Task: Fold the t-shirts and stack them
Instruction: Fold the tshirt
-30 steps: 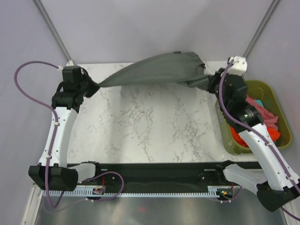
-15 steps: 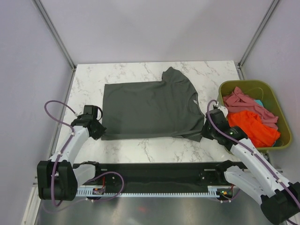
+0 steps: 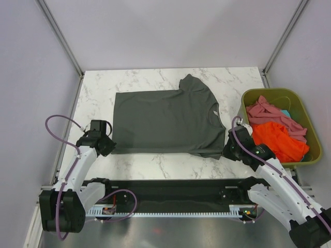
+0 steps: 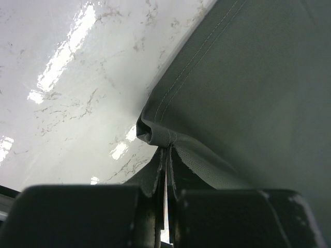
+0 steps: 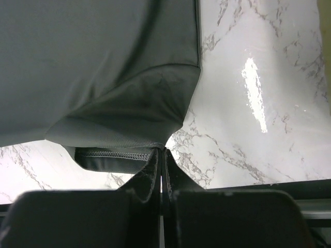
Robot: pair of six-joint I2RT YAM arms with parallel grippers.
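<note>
We're seeing the grey t-shirt (image 3: 165,121) lying spread flat on the marble table (image 3: 150,77), approx mid-table, hem to the L and collar end to the R. One sleeve is pointing toward the far edge.

L gripper (image 3: 109,148) is sitting low at the shirt's near-L corner. In the L wrist view the gripper (image 4: 165,161) is clenched, w/ the stitched hem corner bunching up between the fingers (image 4: 152,173). So L is pinching the grey t-shirt.

R gripper (image 3: 228,150) is sitting low at the near-R corner. In the R wrist view it (image 5: 161,161) is clamped too, w/ a fold of stitched edge caught at the tips. Cloth is draping off both pinches onto the marble.

Green bin (image 3: 269,92) is standing just beyond the table's R edge. It's holding an orange t-shirt (image 3: 276,139) and a pink t-shirt (image 3: 265,110), both crumpled, pink one toward the far side.
</note>
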